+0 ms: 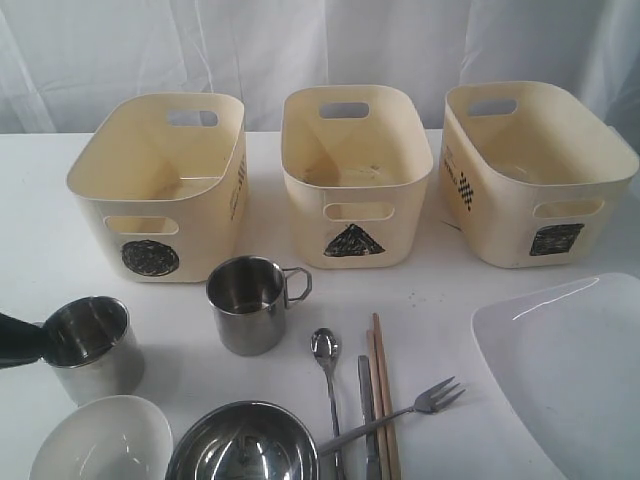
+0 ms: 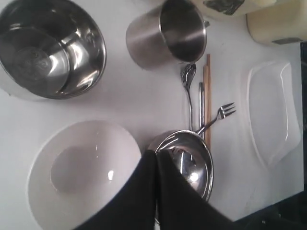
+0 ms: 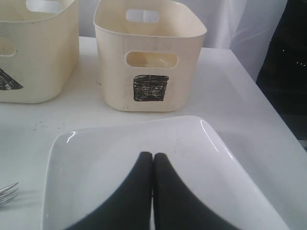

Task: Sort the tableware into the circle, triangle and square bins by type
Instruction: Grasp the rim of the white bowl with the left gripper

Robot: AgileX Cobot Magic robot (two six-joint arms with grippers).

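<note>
Three cream bins stand at the back: circle (image 1: 155, 190), triangle (image 1: 355, 175), square (image 1: 535, 170). In front of them are two steel mugs (image 1: 248, 305) (image 1: 90, 350), a white bowl (image 1: 100, 440), a steel bowl (image 1: 240, 445), a spoon (image 1: 325, 350), a knife (image 1: 368, 410), chopsticks (image 1: 383, 400), a fork (image 1: 420, 405) and a white plate (image 1: 570, 380). My left gripper (image 2: 157, 154) is shut and empty; it hangs over the left side of the table, and its dark tip (image 1: 25, 340) shows beside the left mug. My right gripper (image 3: 153, 155) is shut and empty over the plate (image 3: 96, 163), facing the square bin (image 3: 149, 62).
A white curtain hangs behind the bins. The table's right edge (image 3: 268, 110) drops to a dark floor just past the square bin and the plate. The fork rests with its handle on the steel bowl's rim (image 2: 211, 163).
</note>
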